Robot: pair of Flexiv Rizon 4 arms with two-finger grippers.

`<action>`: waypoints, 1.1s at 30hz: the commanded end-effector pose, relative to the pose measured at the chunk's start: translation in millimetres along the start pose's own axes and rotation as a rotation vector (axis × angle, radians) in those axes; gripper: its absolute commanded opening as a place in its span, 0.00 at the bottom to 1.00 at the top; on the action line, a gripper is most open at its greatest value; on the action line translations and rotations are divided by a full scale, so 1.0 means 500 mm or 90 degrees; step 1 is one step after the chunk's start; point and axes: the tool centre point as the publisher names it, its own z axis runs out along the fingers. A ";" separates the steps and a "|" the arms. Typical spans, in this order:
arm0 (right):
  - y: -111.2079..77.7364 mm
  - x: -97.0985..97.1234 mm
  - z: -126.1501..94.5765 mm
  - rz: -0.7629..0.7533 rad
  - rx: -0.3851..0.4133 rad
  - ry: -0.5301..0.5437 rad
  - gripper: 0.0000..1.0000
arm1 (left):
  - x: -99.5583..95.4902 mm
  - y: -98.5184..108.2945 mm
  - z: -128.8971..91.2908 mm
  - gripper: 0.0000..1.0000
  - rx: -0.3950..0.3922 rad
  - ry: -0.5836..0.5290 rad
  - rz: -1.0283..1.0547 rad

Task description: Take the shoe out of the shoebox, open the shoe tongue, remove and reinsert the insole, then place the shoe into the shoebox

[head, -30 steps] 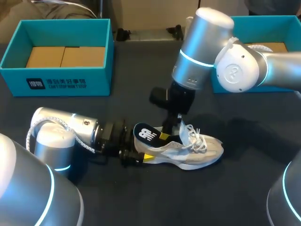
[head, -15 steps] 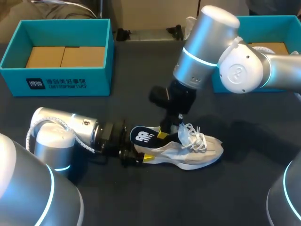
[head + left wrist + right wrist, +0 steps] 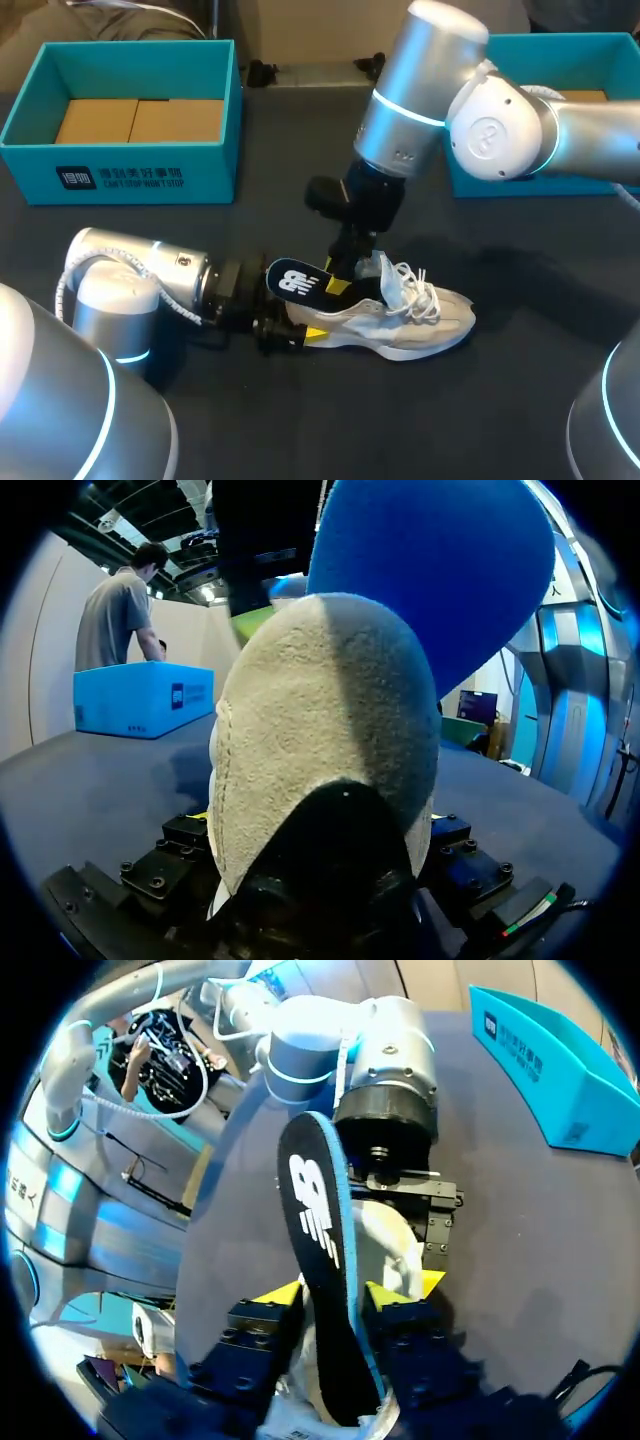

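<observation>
Drawn back toward the heel and to the left over the last second, with the right arm swinging the same way: the insole [image 3: 290,281], logo face up, tilted, its rear end out past the heel of the shoe [image 3: 400,318], its front end seemingly still down in the opening. Pinched across its width by the right gripper [image 3: 338,1295], yellow tips pressing on both edges. Resting sole-down on the table [image 3: 520,400], long axis across the head view, toe to the right, heel to the left. Clamped at that heel by the left gripper [image 3: 287,333], a finger on either side, low against the table. For the coming pull, probably up and back along the shoe's own axis, away from the laces [image 3: 420,290]; right arm carrying, left only bracing.
</observation>
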 end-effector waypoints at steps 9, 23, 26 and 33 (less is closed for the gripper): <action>-0.010 -0.022 0.005 0.015 -0.023 0.064 0.50 | -0.002 -0.002 0.001 0.00 -0.001 0.000 -0.001; -0.006 -0.015 0.021 0.025 -0.014 0.110 0.62 | -0.002 -0.002 0.001 0.00 -0.001 0.000 -0.001; -0.004 -0.011 0.027 0.026 -0.008 0.118 0.56 | -0.002 -0.002 0.001 0.00 -0.001 0.000 -0.001; -0.003 0.004 0.036 0.026 -0.010 0.128 0.48 | -0.002 -0.002 0.001 0.00 -0.001 0.000 -0.001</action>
